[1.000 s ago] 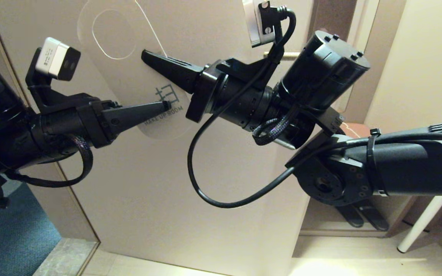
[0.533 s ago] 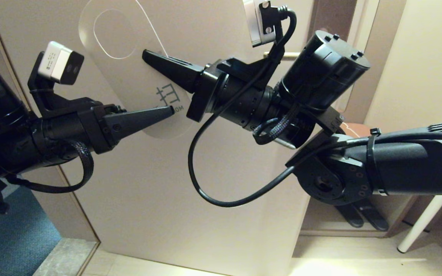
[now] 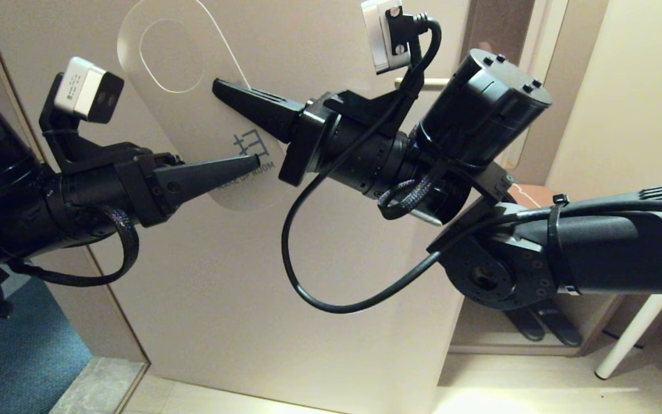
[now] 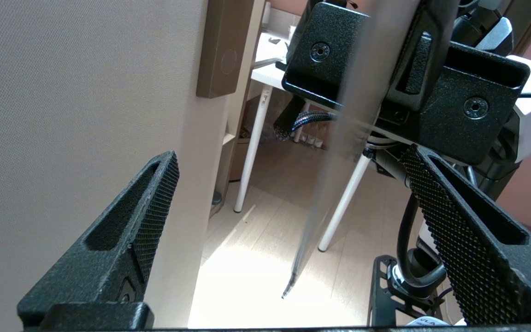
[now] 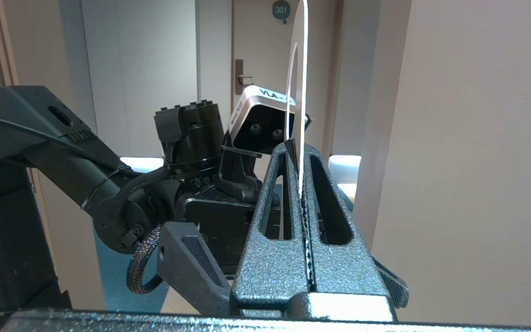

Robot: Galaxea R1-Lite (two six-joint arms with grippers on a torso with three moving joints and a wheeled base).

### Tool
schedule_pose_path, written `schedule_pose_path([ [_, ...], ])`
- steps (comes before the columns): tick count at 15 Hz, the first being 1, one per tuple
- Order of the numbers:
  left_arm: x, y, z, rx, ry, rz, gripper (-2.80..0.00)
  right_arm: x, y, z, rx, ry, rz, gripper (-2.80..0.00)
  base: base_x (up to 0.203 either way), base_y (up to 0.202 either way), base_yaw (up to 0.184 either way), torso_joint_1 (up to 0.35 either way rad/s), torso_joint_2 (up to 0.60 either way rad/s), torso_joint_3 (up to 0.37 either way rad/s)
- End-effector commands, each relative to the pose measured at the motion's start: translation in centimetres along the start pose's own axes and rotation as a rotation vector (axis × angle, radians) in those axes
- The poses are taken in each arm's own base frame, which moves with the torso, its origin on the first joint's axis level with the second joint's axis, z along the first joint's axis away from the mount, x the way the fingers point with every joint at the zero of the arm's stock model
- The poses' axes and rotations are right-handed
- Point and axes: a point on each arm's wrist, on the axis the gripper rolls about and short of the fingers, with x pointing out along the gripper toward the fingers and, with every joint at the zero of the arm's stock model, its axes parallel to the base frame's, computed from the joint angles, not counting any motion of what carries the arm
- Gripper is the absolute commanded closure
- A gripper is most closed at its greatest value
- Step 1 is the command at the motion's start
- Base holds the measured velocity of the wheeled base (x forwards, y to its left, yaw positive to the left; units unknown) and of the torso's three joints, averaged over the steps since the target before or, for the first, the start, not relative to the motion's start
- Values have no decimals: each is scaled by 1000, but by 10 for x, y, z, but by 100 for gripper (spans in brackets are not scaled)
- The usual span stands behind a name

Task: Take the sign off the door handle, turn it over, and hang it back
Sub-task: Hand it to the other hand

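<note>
The white MAKE UP ROOM sign [image 3: 193,109] hangs tilted, pinched edge-on by the right gripper [image 3: 233,95]; the left gripper [image 3: 245,164] gapes around its lower end.

Sign [image 3: 193,109]: white MAKE UP ROOM face showing, tilted, off door handle [image 3: 437,82].

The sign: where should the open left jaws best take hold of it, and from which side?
Probably the rounded lower end of the sign, near the MAKE UP ROOM print, approached edge-on from the left. The card is thin and flat, the right gripper pinches its right edge, and the left gripper already straddles it.
</note>
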Motion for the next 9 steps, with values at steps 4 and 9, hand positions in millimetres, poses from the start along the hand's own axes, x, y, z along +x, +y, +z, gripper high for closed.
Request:
schedule_pose_path([
  [4,-1,-2,1,6,-4,-7,-280,-1,0,-1,1,3,3,0,0,0,0,0,0,0],
  [9,-1,-2,1,4,-4,-7,-280,-1,0,-3,4,7,2,0,0,0,0,0,0,0],
])
